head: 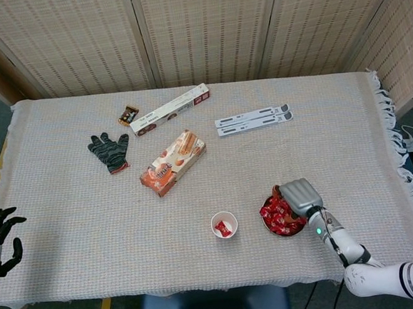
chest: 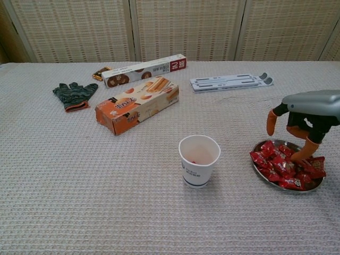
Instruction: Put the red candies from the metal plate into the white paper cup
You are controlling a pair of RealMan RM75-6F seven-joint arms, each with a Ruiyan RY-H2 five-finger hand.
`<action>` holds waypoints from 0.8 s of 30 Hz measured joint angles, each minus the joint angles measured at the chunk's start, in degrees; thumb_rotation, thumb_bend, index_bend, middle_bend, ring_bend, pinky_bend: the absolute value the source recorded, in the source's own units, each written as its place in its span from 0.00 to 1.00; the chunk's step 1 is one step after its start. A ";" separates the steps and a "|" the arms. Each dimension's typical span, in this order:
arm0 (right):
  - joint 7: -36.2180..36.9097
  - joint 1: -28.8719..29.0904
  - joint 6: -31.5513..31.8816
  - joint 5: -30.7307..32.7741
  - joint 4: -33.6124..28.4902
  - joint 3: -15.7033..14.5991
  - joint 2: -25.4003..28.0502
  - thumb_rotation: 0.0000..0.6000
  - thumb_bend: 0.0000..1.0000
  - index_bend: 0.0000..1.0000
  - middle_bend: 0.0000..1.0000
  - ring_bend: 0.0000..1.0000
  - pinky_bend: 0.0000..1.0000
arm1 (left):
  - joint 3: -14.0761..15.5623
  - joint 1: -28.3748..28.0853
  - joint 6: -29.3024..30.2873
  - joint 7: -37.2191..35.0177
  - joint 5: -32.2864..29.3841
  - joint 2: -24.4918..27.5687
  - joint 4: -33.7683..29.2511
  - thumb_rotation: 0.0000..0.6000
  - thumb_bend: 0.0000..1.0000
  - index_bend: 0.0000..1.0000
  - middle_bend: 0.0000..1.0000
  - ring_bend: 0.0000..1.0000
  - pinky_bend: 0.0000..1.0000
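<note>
One candy lies in your white paper cup (head: 224,225); many remain on the metal plate (chest: 258,169), your right hand (chest: 303,120) spread, empty above.

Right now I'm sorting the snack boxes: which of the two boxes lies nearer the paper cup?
The orange biscuit box, lying flat just behind and left of the white paper cup. The long white box sits farther back, beside the small wrapped snack.

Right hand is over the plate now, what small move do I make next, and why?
Probably lower the right hand a little and close its fingertips on one red candy. The hand sits over the metal plate with fingers spread and nothing held, many candies remain there, and the white paper cup holds only one or so.
</note>
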 measured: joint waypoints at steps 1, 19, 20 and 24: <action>0.16 0.07 -0.55 0.16 0.13 -0.09 -0.09 1.00 0.06 0.37 0.84 0.72 0.90 | 0.03 -0.04 -0.13 0.04 -0.03 0.00 0.02 1.00 0.62 0.29 0.13 0.08 0.30; 0.32 0.38 -2.18 -0.62 3.51 -2.05 -2.60 1.00 0.04 0.38 0.84 0.72 0.90 | 0.09 -0.09 -0.22 0.20 0.09 0.01 0.03 1.00 0.62 0.29 0.13 0.08 0.30; 0.16 0.39 -2.19 -0.70 3.78 -2.20 -2.85 1.00 0.04 0.38 0.84 0.72 0.90 | 0.09 -0.08 -0.21 0.16 0.08 0.01 0.03 1.00 0.62 0.29 0.13 0.08 0.30; 0.15 0.25 -2.15 -1.14 4.43 -2.45 -3.49 1.00 0.04 0.40 0.84 0.73 0.91 | 0.04 -0.05 -0.12 -0.01 0.06 0.05 0.02 1.00 0.62 0.29 0.13 0.08 0.30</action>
